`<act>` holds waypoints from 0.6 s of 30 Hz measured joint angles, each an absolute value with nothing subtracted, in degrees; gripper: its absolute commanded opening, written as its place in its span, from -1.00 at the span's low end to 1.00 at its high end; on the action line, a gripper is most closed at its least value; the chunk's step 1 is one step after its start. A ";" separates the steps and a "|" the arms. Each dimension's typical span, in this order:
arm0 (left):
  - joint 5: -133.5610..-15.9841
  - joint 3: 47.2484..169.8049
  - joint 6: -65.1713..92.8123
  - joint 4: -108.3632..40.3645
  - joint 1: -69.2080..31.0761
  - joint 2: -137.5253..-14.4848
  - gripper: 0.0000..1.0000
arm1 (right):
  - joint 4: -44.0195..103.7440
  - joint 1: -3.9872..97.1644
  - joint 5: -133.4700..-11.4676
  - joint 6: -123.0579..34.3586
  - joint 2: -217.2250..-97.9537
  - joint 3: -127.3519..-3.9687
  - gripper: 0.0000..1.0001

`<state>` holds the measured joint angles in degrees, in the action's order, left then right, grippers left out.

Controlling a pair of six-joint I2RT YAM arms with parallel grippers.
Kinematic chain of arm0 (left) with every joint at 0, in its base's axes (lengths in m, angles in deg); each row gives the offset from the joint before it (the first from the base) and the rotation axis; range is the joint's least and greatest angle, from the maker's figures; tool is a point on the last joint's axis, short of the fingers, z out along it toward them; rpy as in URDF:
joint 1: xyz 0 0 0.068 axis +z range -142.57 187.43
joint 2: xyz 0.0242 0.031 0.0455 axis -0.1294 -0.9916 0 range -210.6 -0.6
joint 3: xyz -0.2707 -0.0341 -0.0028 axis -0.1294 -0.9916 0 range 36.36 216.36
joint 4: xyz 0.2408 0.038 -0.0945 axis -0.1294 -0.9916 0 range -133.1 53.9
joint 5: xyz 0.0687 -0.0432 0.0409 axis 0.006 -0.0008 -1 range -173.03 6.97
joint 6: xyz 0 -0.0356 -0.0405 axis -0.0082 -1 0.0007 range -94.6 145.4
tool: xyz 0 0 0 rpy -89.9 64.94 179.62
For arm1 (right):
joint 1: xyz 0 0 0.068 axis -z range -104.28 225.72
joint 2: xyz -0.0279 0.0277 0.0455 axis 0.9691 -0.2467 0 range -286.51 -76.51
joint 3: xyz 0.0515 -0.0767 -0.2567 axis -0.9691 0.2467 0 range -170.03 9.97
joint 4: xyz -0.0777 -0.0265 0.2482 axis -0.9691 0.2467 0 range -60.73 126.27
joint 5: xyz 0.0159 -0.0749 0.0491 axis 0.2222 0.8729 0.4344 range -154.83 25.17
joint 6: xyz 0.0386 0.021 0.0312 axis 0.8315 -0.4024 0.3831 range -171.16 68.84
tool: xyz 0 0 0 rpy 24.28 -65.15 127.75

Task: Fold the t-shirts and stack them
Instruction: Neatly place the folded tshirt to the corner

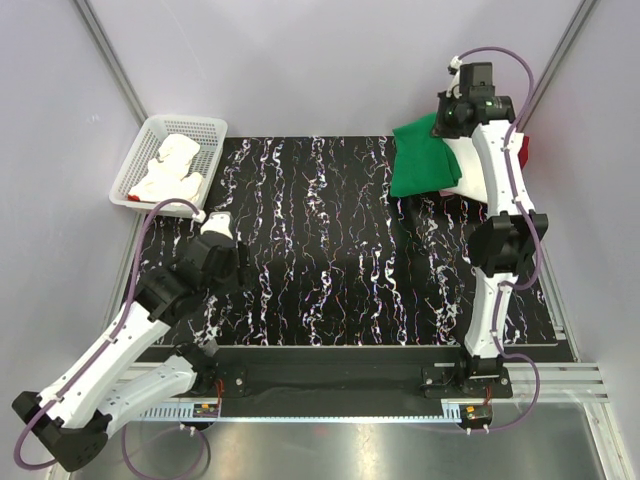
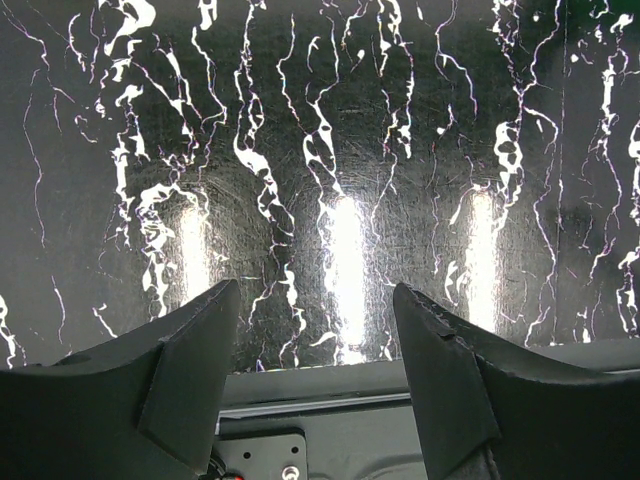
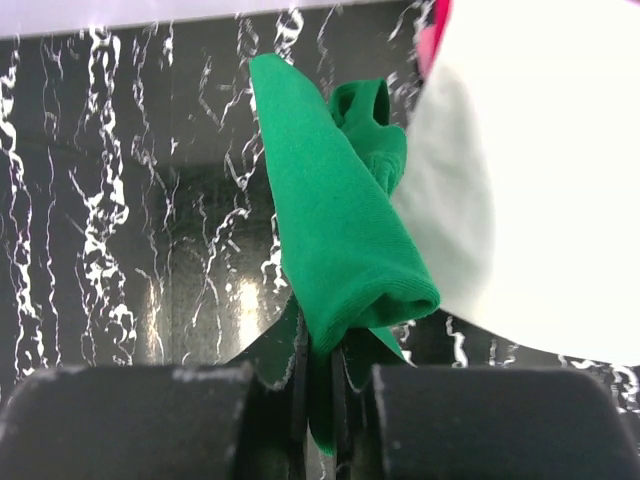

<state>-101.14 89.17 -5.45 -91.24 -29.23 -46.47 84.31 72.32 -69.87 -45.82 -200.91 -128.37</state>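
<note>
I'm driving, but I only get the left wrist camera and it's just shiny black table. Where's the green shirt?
Observer: The green t-shirt hangs from the right gripper above the far right part of the table, well away from your left gripper.
Operator: Is anything holding it?
Observer: Yes, the right gripper has its jaws shut on a fold of it.
Operator: Are there other shirts?
Observer: A white t-shirt lies under the green one, and a red t-shirt peeks out at the right edge.
</note>
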 measured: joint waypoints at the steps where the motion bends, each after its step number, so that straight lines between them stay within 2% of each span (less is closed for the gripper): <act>1: -101.14 89.17 -5.45 -91.24 -29.23 -46.58 0.35 | 84.69 72.80 -69.89 -45.97 -200.91 -129.05 -1.00; 18: -101.27 89.09 -5.45 -90.82 -29.19 -49.22 0.33 | 85.69 84.86 -76.90 -44.14 -200.99 -136.00 -1.00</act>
<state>-101.27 89.09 -5.45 -90.82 -29.19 -49.22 85.69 84.86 -76.90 -44.14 -200.99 -136.00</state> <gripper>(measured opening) 0.668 0.106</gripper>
